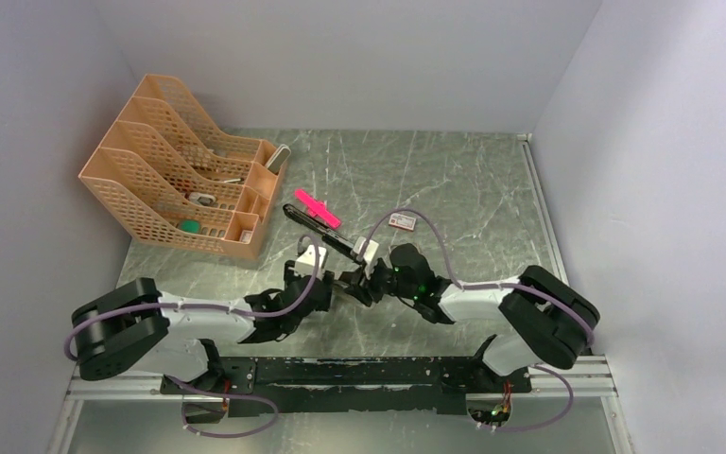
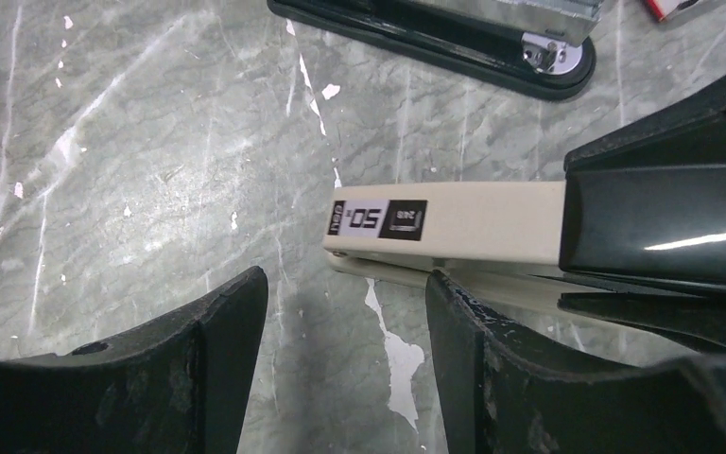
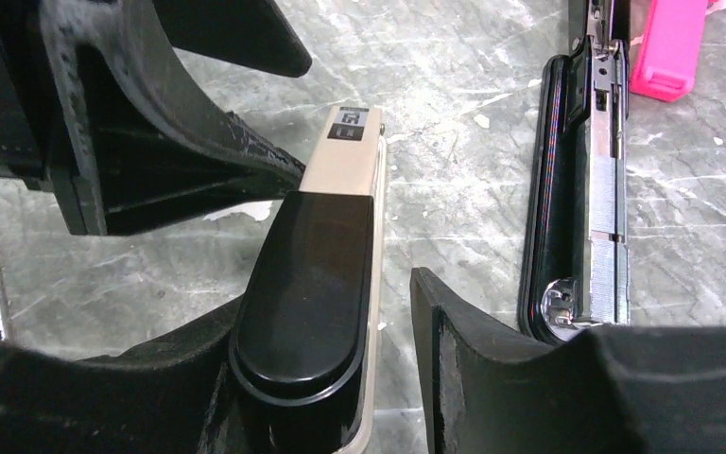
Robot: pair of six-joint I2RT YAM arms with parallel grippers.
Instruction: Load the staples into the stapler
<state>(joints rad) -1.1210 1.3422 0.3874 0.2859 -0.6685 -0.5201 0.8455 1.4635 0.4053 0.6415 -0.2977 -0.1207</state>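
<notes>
The stapler (image 3: 317, 274) has a black cap and a cream front marked "50". It lies between the fingers of my right gripper (image 3: 340, 317), which is open: the cap rests against the left finger and a gap shows at the right finger (image 3: 454, 340). From above it sits between both grippers (image 1: 369, 251). My left gripper (image 2: 345, 284) is open and empty, and its right fingertip (image 2: 444, 288) touches the underside of the stapler's cream front (image 2: 454, 222). The small white box with red print (image 1: 402, 220) lies beyond. No loose staples show.
A slim black-and-silver piece (image 3: 581, 189) lies flat right of the stapler, with a ribbed silvery strip in its rail; it also shows from above (image 1: 321, 232). A pink plastic piece (image 1: 318, 208) lies by its far end. An orange file organiser (image 1: 180, 180) stands at the back left.
</notes>
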